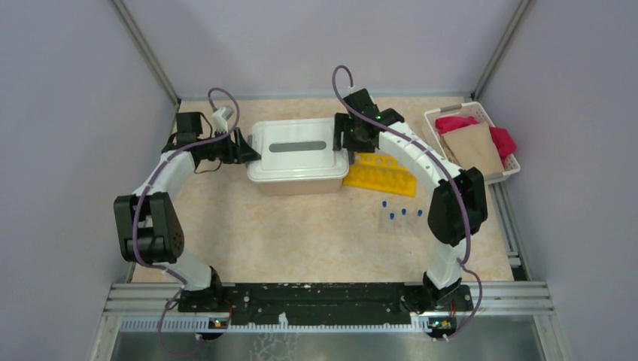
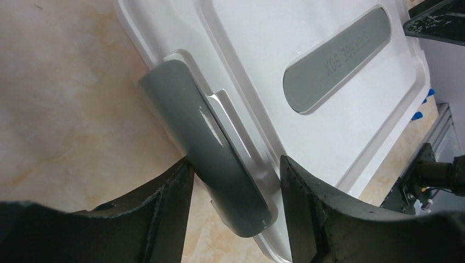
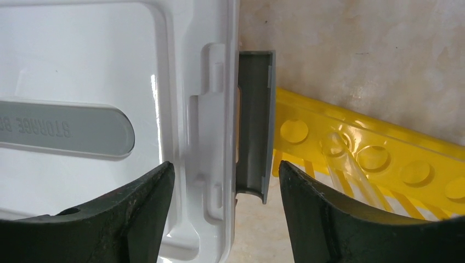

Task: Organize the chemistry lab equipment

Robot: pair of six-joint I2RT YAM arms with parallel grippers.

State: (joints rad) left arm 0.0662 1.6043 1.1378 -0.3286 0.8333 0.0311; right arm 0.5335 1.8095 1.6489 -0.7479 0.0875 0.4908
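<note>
At the far left, the left claw (image 1: 244, 148) sits at the left end of a white storage box (image 1: 297, 179) on the desk (image 1: 301, 241). In the left wrist view the left claw (image 2: 236, 163) straddles the grey left latch (image 2: 208, 142). One finger (image 2: 170, 213) appears to touch the latch's outer face and the other stands over the lid (image 2: 274, 44). Whether it truly pinches the latch I cannot tell.

The lid is seated on the box, with a grey label strip (image 1: 298, 147) along its middle.

The right claw (image 1: 347, 139) is at the box's right end. From the right wrist, the right claw (image 3: 225, 164) is spread. The grey right latch (image 3: 255, 126) and the lid's edge lie between its fingers (image 3: 148, 203), with a thin gap on each side.

Just right of the box lies the yellow tube rack (image 1: 380, 173), its near corner against the box. Up close, the rack (image 3: 384, 159) carries one clear tube (image 3: 345, 164) lying slantwise across its holes.

Nearer the arms, several blue-capped tubes (image 1: 399, 216) lie loose on the desk, near the rack but apart from it.

At the far right, a white basket (image 1: 453, 109) holds a pink cloth (image 1: 455, 122) and a tan cloth (image 1: 475, 149).
</note>
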